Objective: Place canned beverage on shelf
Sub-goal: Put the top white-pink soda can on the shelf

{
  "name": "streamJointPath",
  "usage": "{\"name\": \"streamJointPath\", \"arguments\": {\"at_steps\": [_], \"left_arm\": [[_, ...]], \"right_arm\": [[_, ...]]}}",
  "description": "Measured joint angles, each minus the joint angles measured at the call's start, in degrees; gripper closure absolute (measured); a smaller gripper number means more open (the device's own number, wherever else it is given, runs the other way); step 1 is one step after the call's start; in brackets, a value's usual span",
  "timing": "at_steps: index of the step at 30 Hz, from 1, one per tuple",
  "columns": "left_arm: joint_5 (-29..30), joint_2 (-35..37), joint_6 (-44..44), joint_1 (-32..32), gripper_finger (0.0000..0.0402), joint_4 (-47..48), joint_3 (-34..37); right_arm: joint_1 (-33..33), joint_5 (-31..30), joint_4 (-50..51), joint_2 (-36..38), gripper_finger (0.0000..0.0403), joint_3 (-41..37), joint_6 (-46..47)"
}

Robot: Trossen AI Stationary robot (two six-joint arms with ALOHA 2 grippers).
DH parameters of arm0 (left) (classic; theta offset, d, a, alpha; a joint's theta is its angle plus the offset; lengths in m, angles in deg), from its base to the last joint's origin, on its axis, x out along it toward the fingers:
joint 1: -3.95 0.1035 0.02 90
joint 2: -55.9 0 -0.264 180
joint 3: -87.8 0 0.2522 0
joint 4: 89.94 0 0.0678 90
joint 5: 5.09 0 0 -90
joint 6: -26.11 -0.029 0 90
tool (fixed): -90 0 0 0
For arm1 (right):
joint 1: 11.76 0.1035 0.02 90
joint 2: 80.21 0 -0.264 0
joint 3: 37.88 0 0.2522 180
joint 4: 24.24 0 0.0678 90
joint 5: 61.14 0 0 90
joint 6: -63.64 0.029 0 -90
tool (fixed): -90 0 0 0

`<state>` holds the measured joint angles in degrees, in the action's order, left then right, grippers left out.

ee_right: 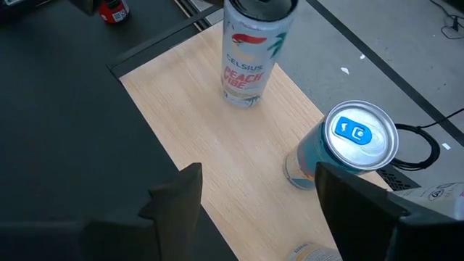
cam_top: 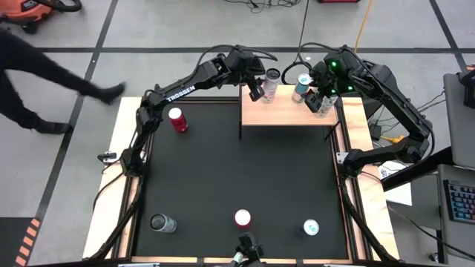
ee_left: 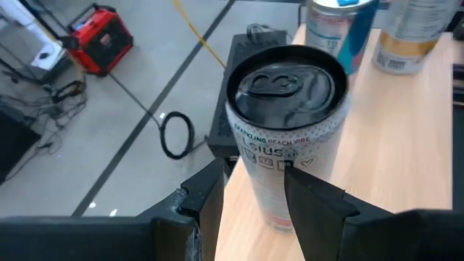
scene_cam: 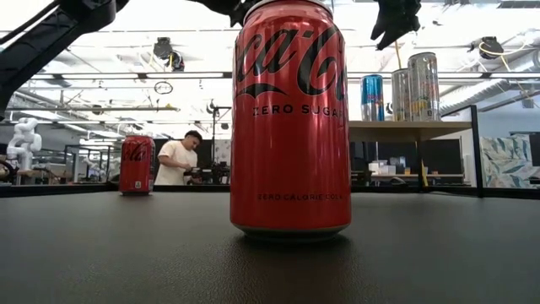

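Clearly, the left claw (ee_left: 254, 199) was seen open just in front of a white Celsius can (ee_left: 286, 127), its two dark fingers apart and not gripping it, the can standing upright on the shelf (cam_top: 286, 113) close to that board's far edge. In the high view the same can (cam_top: 272, 84) was found toward the left half of the shelf, with the left claw (cam_top: 256, 90) just beside it on the side nearer the desk's middle. A blue can (ee_right: 348, 148) was seen upright on the shelf too, to the right of the Celsius can, and a third, pale can (cam_top: 323, 104) stood near the shelf's right end. The right claw (ee_right: 257, 196) was held above the shelf with its fingers spread apart and nothing between them, the blue can lying just beside one finger (ee_right: 362, 199) but not gripped. On the black desk (cam_top: 237, 178) below the shelf, a red cola can (cam_top: 178, 119) was placed well to the left of the shelf, and another red cola can (scene_cam: 291, 118) stood far from the shelf, near the desk's front edge. A silver can (cam_top: 162, 222) and a blue-topped can (cam_top: 310, 228) were set to either side of that front can, each well apart from it. Beyond the desk a person (scene_cam: 179, 160) in a white shirt was visible.
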<state>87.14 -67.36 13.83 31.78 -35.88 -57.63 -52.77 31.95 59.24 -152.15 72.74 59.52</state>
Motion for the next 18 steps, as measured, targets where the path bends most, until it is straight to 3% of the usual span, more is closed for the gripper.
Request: {"name": "streamJointPath", "arguments": {"at_steps": [13,18], "left_arm": [[-1.5,-3.0,1.0,0.4,0.0249,0.3,0.0],[3.5,-3.0,1.0,0.9,0.0249,-1.0,0.0]], "right_arm": [[0.0,0.0,0.0,0.0,0.0151,0.0,-0.7],[0.0,0.0,0.0,0.0,0.0151,0.0,-0.9]]}}
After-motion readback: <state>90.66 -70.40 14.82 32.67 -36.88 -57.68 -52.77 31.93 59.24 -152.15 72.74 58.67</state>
